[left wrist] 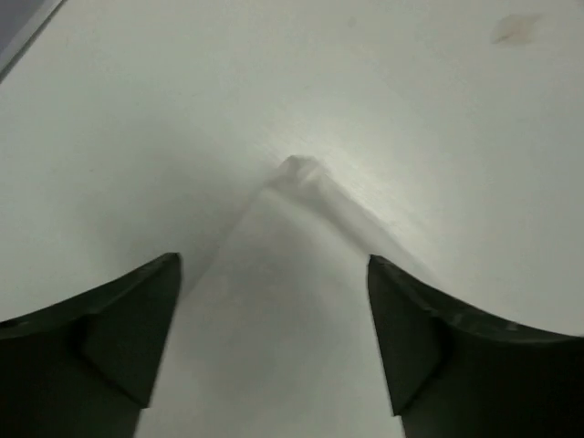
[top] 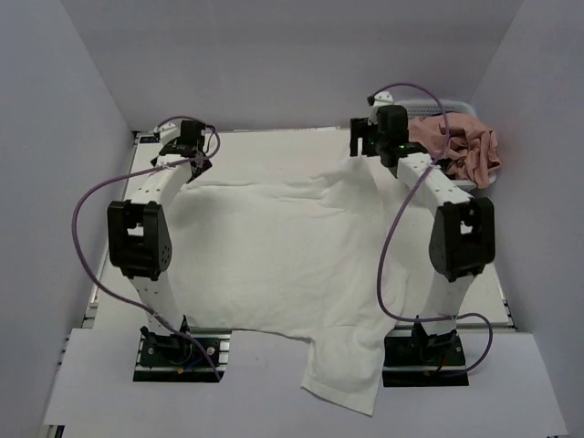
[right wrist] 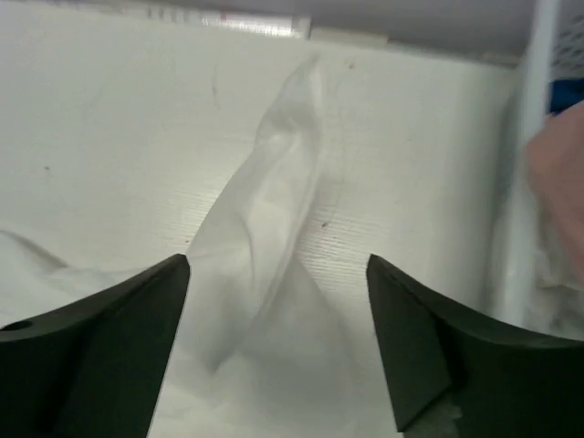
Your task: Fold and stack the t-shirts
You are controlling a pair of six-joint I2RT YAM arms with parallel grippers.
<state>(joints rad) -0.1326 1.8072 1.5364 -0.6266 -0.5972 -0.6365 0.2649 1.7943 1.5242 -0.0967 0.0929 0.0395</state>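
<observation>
Nearest me, one flap of the white t-shirt (top: 274, 246) spills over the front edge of the surface (top: 265, 146), between the two arm bases. The rest lies spread across the middle, its side edges reaching roughly to each arm. At the far left corner my left gripper (left wrist: 274, 265) stands spread, nothing pinched, with the cloth's corner lying on the surface just ahead. My right gripper (right wrist: 278, 265) is spread too (a raised ridge of cloth runs between the fingers, unclamped). Beyond both runs a bare strip of surface. At the far right, the mesh basket (top: 456, 108) holds a pink t-shirt (top: 465, 151).
</observation>
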